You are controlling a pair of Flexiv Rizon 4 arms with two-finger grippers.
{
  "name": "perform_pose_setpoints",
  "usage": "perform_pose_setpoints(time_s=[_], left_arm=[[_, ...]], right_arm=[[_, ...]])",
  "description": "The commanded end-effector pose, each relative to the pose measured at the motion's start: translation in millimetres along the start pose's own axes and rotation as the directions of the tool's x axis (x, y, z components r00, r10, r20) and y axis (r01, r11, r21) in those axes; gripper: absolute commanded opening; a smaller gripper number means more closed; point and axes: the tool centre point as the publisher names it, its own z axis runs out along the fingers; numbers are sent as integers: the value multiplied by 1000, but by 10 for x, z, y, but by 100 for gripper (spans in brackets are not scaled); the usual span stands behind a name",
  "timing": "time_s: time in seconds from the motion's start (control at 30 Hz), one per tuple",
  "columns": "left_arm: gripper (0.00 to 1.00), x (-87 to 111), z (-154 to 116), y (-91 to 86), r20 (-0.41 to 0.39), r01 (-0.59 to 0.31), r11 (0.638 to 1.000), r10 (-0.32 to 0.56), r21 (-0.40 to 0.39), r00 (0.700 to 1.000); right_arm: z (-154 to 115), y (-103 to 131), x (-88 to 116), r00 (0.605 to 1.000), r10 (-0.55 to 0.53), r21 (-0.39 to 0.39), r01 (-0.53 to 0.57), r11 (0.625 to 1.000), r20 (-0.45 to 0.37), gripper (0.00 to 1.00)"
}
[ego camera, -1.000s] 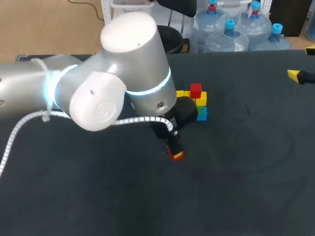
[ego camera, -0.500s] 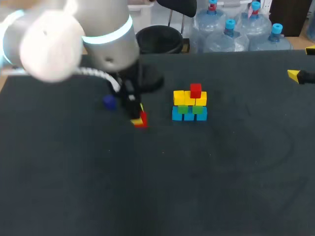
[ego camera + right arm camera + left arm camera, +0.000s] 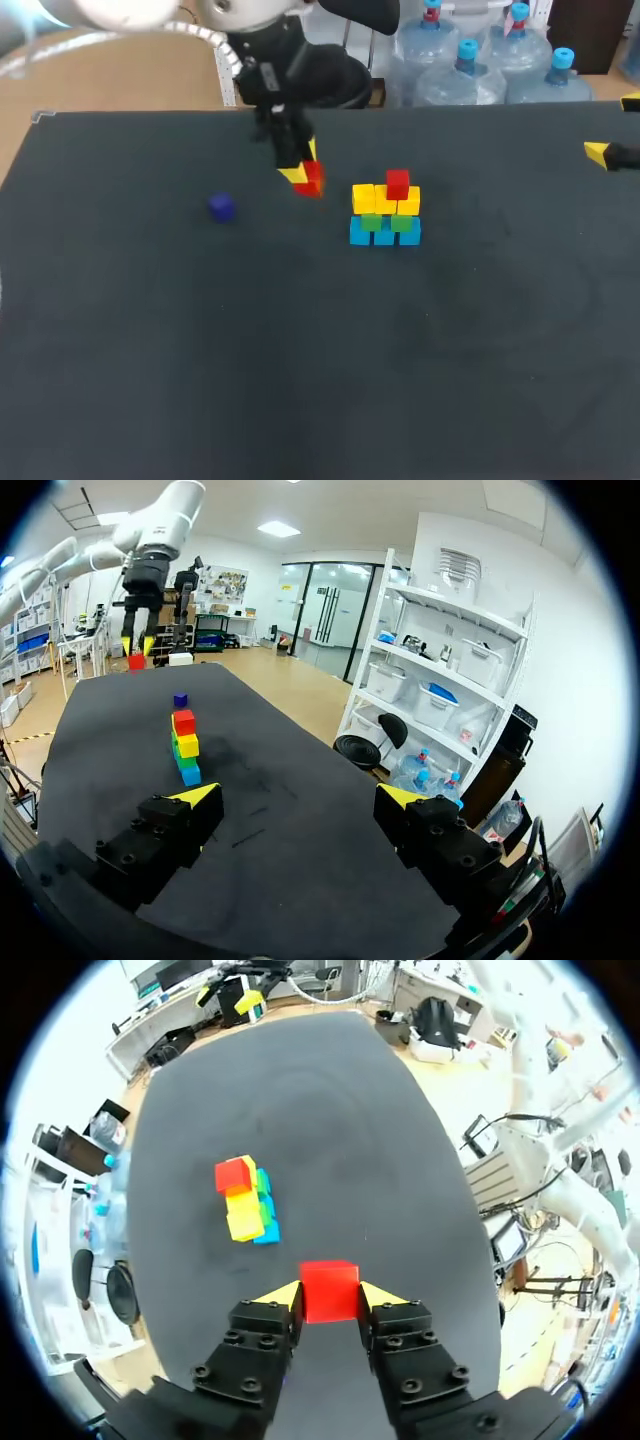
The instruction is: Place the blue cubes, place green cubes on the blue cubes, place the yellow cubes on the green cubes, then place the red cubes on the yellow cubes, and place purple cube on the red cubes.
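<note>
Left wrist view shows the left gripper (image 3: pixel 330 1298) clamped on a red cube (image 3: pixel 329 1288) above the table (image 3: pixel 450 350), the red-topped blue, green and yellow cube stack (image 3: pixel 248 1205) ahead, the purple cube (image 3: pixel 221 206) apart from it, and the right gripper (image 3: pixel 298 798) spread wide.

White arm (image 3: pixel 172 502), black bolted fingers (image 3: pixel 262 1345), yellow tips (image 3: pixel 284 1295).

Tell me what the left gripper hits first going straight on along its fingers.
Probably bare table, met by the red cube the left gripper holds; the stack lies off to one side.
</note>
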Motion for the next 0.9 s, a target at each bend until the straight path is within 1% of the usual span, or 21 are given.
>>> perform_pose_setpoints(time_s=[0.03,0.17,0.4,0.5,0.67,0.77,0.9], left_arm=[[0,-71,90,255,0,27,980,-27,199,1000],[0,-142,69,349,18,78,977,-83,198,996],[0,-234,111,455,19,119,973,-125,200,992],[0,-289,163,486,53,134,971,-147,198,988],[0,-358,234,539,85,139,973,-157,187,984],[0,-381,287,549,84,129,972,-148,199,985],[0,-412,328,594,64,113,971,-129,209,990]], right_arm=[[-3,3,1,1000,0,0,0,1000,1,100],[-3,3,1,1000,0,0,0,1000,1,100],[-3,3,1,1000,0,0,0,1000,1,100],[-3,3,1,1000,0,0,0,1000,1,100],[-3,3,1,1000,0,0,0,1000,1,100],[-3,3,1,1000,0,0,0,1000,1,100],[-3,3,1,1000,0,0,0,1000,1,100]])
